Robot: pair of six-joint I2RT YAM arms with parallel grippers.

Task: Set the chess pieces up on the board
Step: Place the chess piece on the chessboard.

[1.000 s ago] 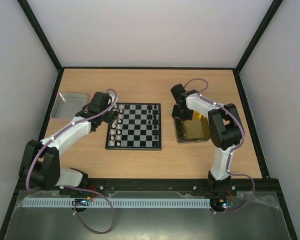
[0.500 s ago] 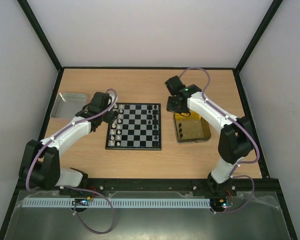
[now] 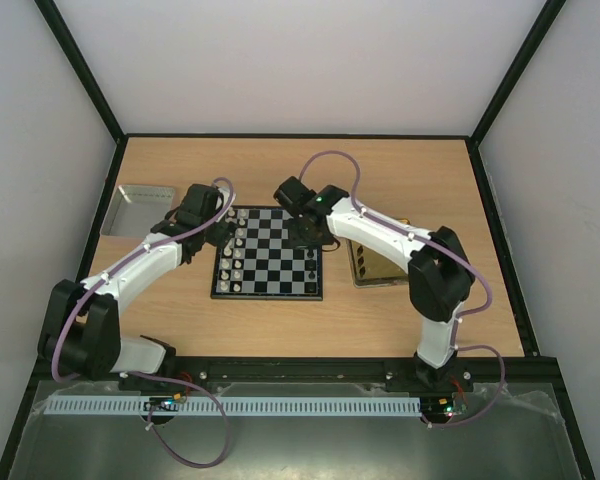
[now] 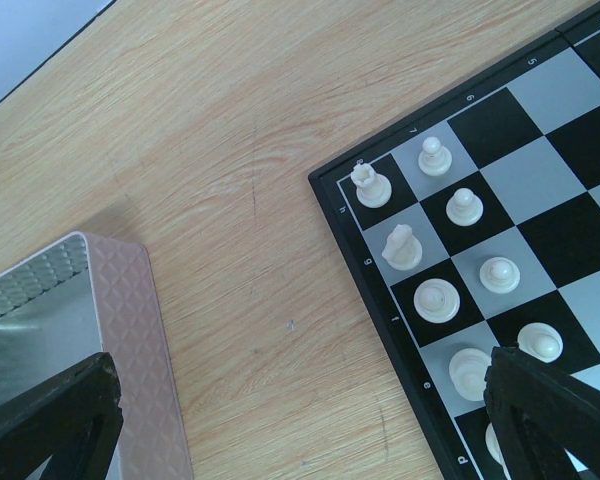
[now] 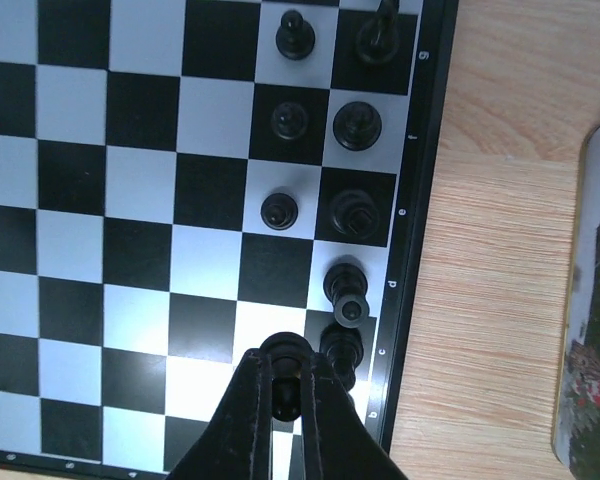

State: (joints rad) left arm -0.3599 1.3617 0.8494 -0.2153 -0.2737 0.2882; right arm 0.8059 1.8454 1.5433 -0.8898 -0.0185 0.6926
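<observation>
The board (image 3: pixel 268 252) is lying in the middle of the table (image 3: pixel 280 170). White pieces (image 4: pixel 402 247) are standing in two rows along the board's left edge. Black pieces (image 5: pixel 357 125) are standing in two partly filled rows along its right edge. The right gripper (image 5: pixel 283 385) is hanging over that black side of the board, its jaws pinching one black piece (image 5: pixel 283 350) just beside the edge row. Whether this piece is touching the board I cannot tell. The left gripper (image 4: pixel 300 400) is hovering at the board's far left corner, its jaws spread wide and holding nothing. A silver tray (image 3: pixel 138 208) is lying off the board's left side. A yellow tray (image 3: pixel 375 268) is sitting just off the board's right side, partly hidden by the right arm.
</observation>
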